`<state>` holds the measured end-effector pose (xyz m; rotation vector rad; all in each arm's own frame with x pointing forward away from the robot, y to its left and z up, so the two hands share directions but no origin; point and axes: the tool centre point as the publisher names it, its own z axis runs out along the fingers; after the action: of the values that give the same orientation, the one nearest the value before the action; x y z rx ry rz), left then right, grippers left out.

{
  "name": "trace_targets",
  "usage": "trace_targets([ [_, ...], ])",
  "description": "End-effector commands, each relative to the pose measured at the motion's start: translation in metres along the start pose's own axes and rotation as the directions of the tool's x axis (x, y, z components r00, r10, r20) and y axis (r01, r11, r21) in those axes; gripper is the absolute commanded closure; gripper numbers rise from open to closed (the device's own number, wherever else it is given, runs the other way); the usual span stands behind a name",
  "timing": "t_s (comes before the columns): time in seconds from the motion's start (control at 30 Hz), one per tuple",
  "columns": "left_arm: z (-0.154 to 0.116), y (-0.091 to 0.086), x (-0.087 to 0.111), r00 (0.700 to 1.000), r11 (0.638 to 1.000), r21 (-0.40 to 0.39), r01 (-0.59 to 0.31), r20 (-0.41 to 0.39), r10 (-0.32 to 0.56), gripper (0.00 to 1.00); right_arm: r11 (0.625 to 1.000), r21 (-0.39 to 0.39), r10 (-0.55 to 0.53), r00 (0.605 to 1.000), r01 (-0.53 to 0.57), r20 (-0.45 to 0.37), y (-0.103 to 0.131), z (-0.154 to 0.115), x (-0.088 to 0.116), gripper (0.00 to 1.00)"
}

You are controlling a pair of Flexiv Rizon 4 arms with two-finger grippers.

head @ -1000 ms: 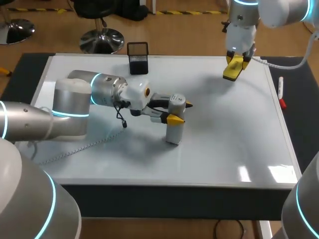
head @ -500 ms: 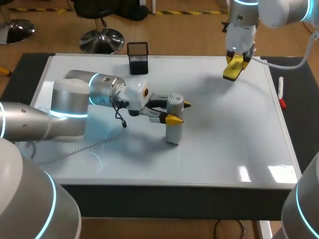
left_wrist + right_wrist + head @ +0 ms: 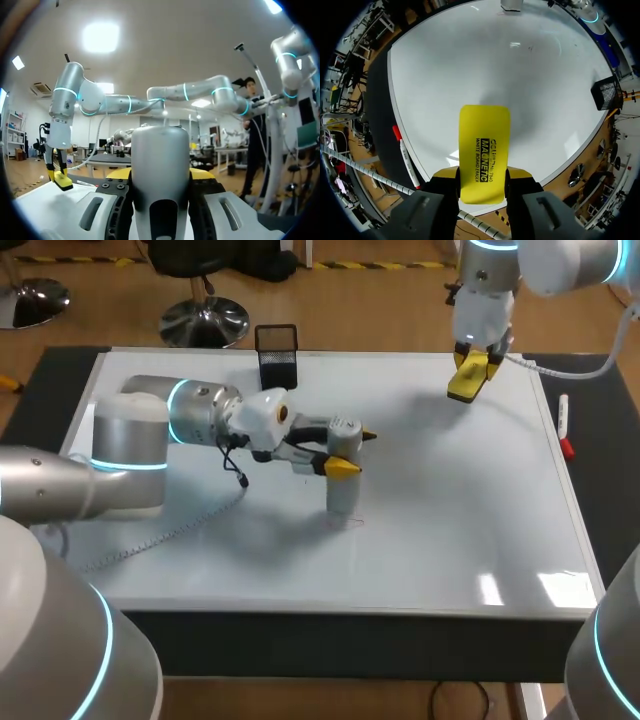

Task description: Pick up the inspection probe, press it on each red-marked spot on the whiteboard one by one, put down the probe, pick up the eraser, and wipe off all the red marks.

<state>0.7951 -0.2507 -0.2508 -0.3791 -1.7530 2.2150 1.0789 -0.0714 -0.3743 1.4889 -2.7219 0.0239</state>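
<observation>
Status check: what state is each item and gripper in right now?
Probe: upright, clamped in left gripper.
Eraser: clamped in right gripper, held in the air.
Whiteboard: small red mark visible near the probe.
Marker: capped, lying flat.
Mesh holder: upright.

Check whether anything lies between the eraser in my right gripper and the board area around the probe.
Nothing visible lies on the whiteboard between the eraser and that area. The only obstruction is the probe itself, held in the left gripper at the board's middle. The mesh holder stands aside at the far edge.
</observation>
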Motion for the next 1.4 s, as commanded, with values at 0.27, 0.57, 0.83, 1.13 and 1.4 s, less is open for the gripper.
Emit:
trace_targets([
  [0.27,-0.047,-0.035,-0.008,0.995,0.999,-0.032,-0.044,0.094,0.046,1.00,1.000,0.001,-0.002,1.000,0.002,-0.003,0.000,-0.001,0.001,1.00],
  [0.57,-0.107,-0.056,-0.020,0.974,0.996,-0.041,-0.079,0.208,0.086,1.00,1.000,0.001,-0.002,1.000,0.002,-0.003,0.000,-0.001,0.001,1.00],
  [0.83,-0.162,-0.066,-0.032,0.946,0.991,-0.069,-0.112,0.297,0.127,1.00,1.000,0.001,-0.002,1.000,0.002,-0.003,0.000,-0.001,0.001,1.00],
  [1.13,-0.220,-0.078,-0.042,0.912,0.989,-0.083,-0.122,0.384,0.145,1.00,1.000,0.001,-0.002,1.000,0.002,-0.003,0.000,-0.001,0.001,1.00],
  [1.4,-0.252,-0.080,-0.052,0.888,0.992,-0.063,-0.108,0.444,0.124,1.00,1.000,0.001,-0.002,1.000,0.002,-0.003,0.000,-0.001,0.001,1.00],
])
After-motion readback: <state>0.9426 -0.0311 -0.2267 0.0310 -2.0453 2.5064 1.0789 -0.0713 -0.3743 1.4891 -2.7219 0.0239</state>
